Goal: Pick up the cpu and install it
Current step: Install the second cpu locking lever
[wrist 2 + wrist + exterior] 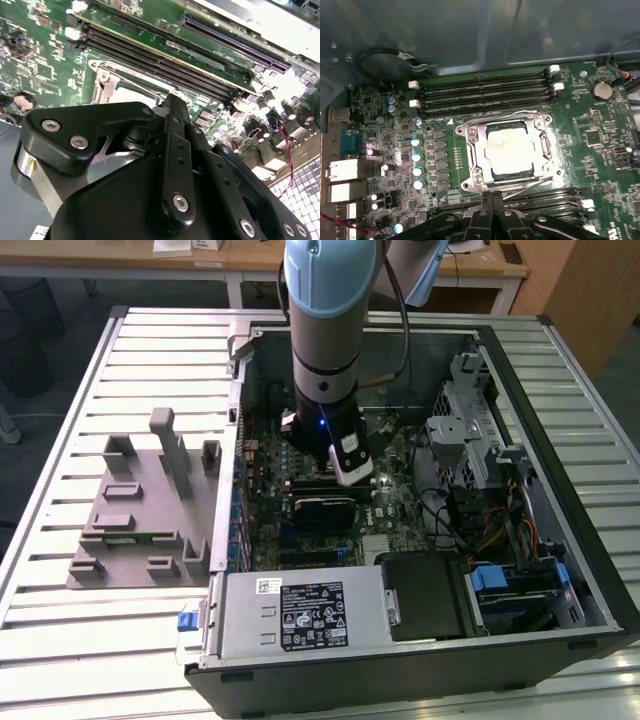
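Your arm [325, 330] reaches down into an open computer case [560, 420] lying on a slatted worktop [60, 440], with a grey slotted tray [140, 530] beside the case. Inside, on the green motherboard [590, 115], the cpu [512, 150] already sits in its metal socket frame [475, 150], beside the memory slots [485, 95]. The end effector [492, 200] hangs just beside the socket, its fingers clenched together with nothing between them. You seem to be at the seating step; securing the frame would call for care.

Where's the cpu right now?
In the first wrist view the cpu sits inside the metal socket frame on the motherboard, between two banks of memory slots, with the tool just beside the frame.
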{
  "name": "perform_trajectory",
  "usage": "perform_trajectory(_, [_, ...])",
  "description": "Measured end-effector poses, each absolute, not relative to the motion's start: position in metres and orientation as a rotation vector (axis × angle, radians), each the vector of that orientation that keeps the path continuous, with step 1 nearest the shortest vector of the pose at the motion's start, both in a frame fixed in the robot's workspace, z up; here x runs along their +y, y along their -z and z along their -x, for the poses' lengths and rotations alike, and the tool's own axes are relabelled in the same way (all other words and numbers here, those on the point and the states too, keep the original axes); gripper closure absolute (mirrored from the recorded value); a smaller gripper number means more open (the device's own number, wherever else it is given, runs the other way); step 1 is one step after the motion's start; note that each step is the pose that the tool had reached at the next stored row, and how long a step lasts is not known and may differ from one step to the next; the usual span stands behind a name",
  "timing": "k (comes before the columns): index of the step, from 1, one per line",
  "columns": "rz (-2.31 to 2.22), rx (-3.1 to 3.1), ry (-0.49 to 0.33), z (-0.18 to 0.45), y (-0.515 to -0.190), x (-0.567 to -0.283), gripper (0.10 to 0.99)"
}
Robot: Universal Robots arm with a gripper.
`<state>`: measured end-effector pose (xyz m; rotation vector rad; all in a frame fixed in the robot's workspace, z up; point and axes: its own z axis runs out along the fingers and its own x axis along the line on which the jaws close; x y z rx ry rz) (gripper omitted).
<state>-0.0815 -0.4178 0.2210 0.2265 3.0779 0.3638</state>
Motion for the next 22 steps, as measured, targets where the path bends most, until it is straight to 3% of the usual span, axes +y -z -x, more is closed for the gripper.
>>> perform_trajectory(12, [-0.226,3.077,-0.392,0.088,-0.206,-0.425,0.980])
perform_trajectory(22, [-0.227,3.071,-0.462,0.092,-0.198,-0.428,0.980])
